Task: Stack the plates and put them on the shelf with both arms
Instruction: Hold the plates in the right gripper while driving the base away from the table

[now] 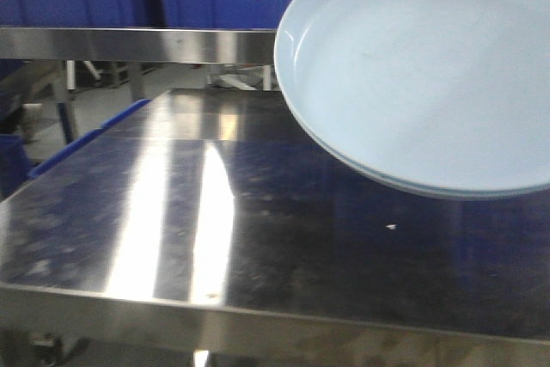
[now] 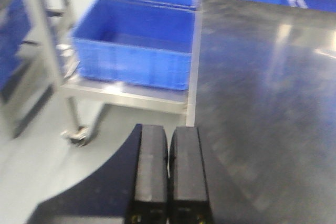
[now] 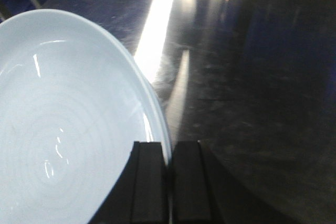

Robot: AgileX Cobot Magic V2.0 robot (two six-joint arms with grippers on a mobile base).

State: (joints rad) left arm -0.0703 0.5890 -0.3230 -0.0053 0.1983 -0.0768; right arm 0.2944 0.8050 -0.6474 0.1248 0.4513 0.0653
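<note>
Two pale bluish-white plates (image 1: pixel 421 66) are stacked and held tilted in the air above the steel table (image 1: pixel 258 212), at the upper right of the front view. In the right wrist view the plates (image 3: pixel 63 124) fill the left side, and my right gripper (image 3: pixel 167 148) is shut on their rim, one finger inside and one outside. My left gripper (image 2: pixel 168 132) is shut and empty, low over the table's left edge. Neither arm shows in the front view.
A steel shelf (image 1: pixel 129 40) runs across the back above the table, with blue behind it. Blue plastic crates (image 2: pixel 136 45) sit on a low wheeled steel cart left of the table. A small white speck (image 1: pixel 391 227) lies on the table.
</note>
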